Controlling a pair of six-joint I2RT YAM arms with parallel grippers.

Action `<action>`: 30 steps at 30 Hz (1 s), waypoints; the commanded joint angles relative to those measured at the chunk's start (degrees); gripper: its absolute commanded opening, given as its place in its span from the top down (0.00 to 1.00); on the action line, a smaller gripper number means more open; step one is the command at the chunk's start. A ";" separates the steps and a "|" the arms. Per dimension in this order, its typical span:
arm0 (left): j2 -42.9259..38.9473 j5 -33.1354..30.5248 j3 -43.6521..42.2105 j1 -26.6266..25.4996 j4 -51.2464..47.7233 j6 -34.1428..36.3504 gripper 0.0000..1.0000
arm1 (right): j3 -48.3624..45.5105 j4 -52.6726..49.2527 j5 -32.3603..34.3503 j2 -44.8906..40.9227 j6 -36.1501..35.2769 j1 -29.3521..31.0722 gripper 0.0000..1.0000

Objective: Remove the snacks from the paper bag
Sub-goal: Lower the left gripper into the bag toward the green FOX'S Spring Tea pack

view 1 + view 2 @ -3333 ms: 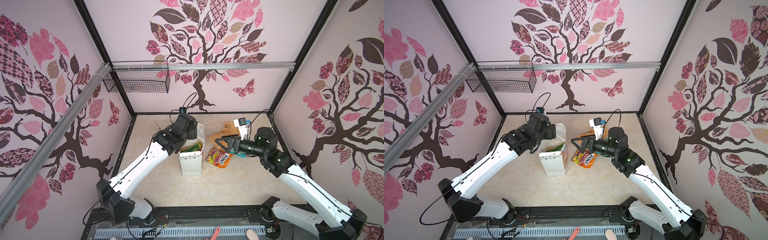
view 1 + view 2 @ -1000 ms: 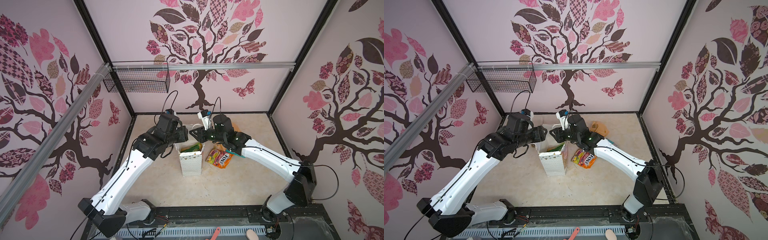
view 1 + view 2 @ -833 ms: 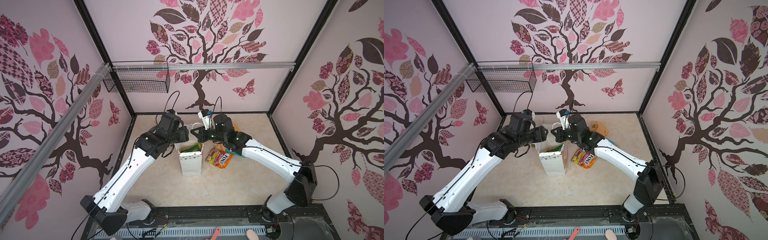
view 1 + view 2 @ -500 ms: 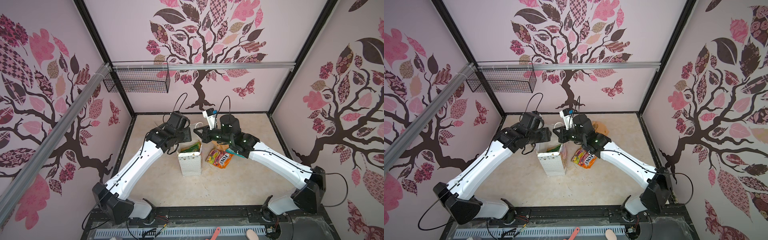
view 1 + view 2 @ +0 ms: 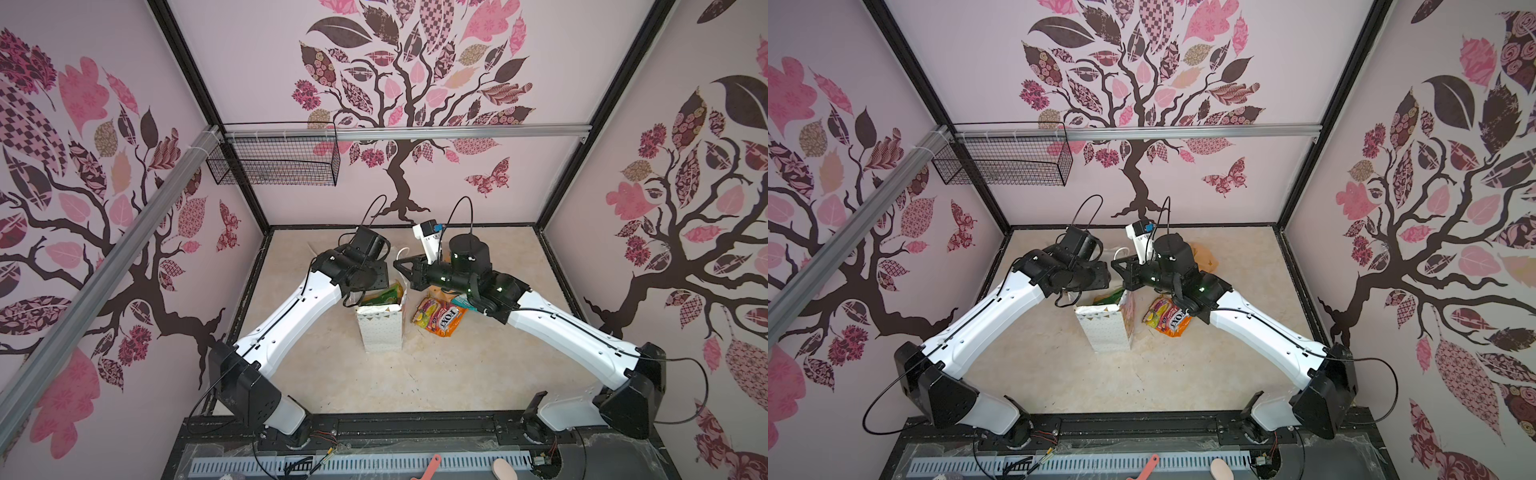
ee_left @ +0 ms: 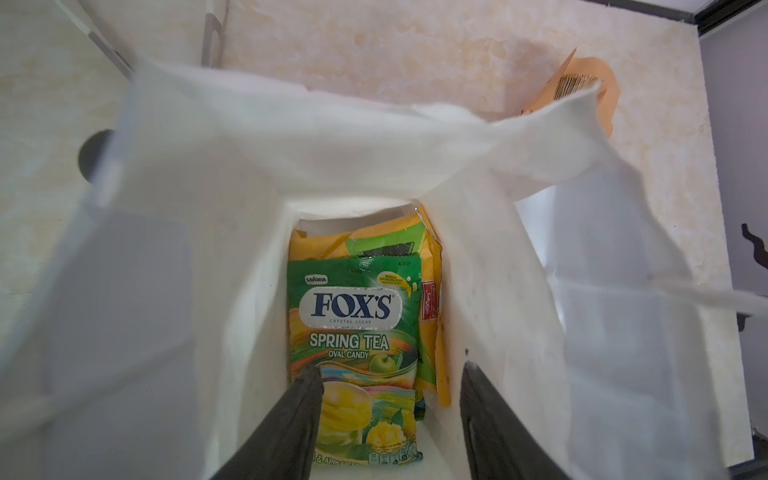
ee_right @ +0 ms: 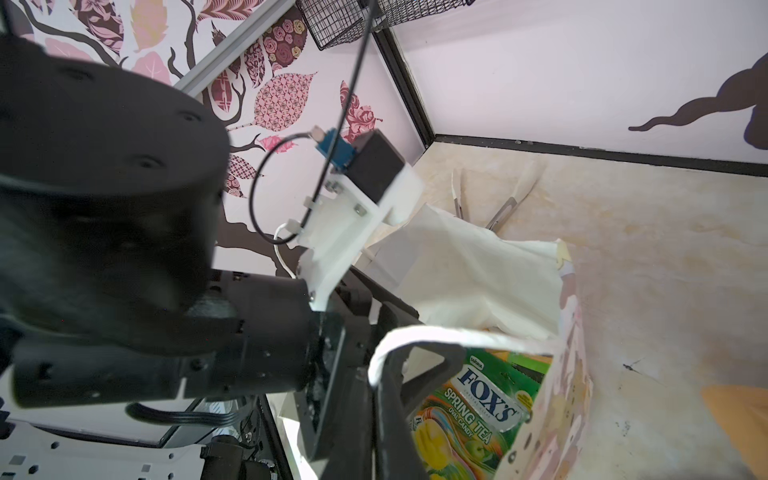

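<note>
snacks: a green-yellow packet is seen inside the paper bag, with a yellow-orange packet behind it; an orange-red packet is laid just beside the bag.
paper bag: stood upright mid-table, mouth open.
left gripper: jaws are spread inside the bag's mouth, over the green-yellow packet; contact cannot be told.
right gripper: pressed together on the bag's white handle.
table: beige, marbled.
walls: papered with pink trees; a wire basket is hung there.
</note>
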 commanded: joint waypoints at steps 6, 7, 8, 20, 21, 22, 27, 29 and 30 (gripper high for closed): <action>2.12 4.27 -6.79 -1.13 0.21 0.54 0.44 | -0.73 1.36 1.13 -3.57 -1.16 0.41 0.98; 2.35 4.48 -7.33 -1.21 0.46 0.52 0.44 | -0.97 1.31 1.22 -3.60 -1.16 0.44 0.98; 2.60 4.72 -7.62 -1.23 0.55 0.60 0.44 | -1.03 1.31 1.27 -3.68 -1.16 0.45 0.98; 7.29 4.78 -10.75 -2.70 2.65 2.53 0.33 | -0.90 1.06 0.93 -3.77 -1.09 0.41 0.98; 7.88 4.69 -10.80 -2.70 2.67 2.52 0.32 | -0.89 1.10 0.73 -3.77 -1.08 0.50 0.98; 8.49 4.64 -10.81 -2.70 2.65 2.71 0.32 | -0.89 1.10 0.62 -3.74 -0.99 0.40 0.98; 11.11 4.82 -12.09 -2.70 4.07 3.31 0.31 | -0.97 0.89 0.79 -4.15 -1.05 0.44 0.98; 11.81 4.68 -13.24 -2.71 5.03 3.42 0.30 | -1.35 0.96 0.96 -4.37 -1.16 0.41 0.98; 12.14 4.70 -13.86 -2.78 5.36 3.43 0.30 | -1.47 0.95 1.05 -4.49 -1.16 0.44 0.98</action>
